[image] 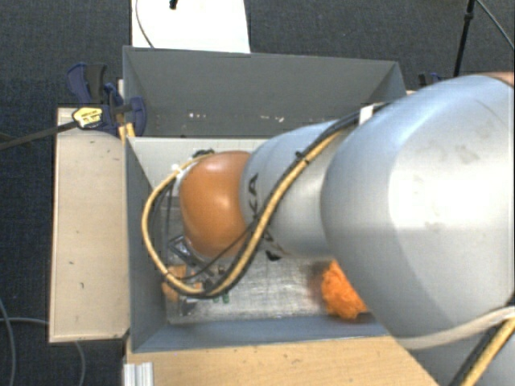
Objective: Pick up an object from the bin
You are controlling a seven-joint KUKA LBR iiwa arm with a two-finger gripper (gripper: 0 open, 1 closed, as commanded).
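My gripper point(180, 255) is low in the bin's front left corner, mostly hidden under the wrist's orange cover and its cables. A small tan-orange thing point(170, 289) lies on the bin floor just in front of it; I cannot tell whether they touch. A fuzzy orange lump point(341, 293) lies on the floor at the front right, partly under the arm and well apart from the gripper.
The thick grey arm reaches in from the right and hides most of the bin floor. Close to the gripper are the bin's left and front walls. A small dark bit point(226, 297) lies on the bright floor strip by the front wall.
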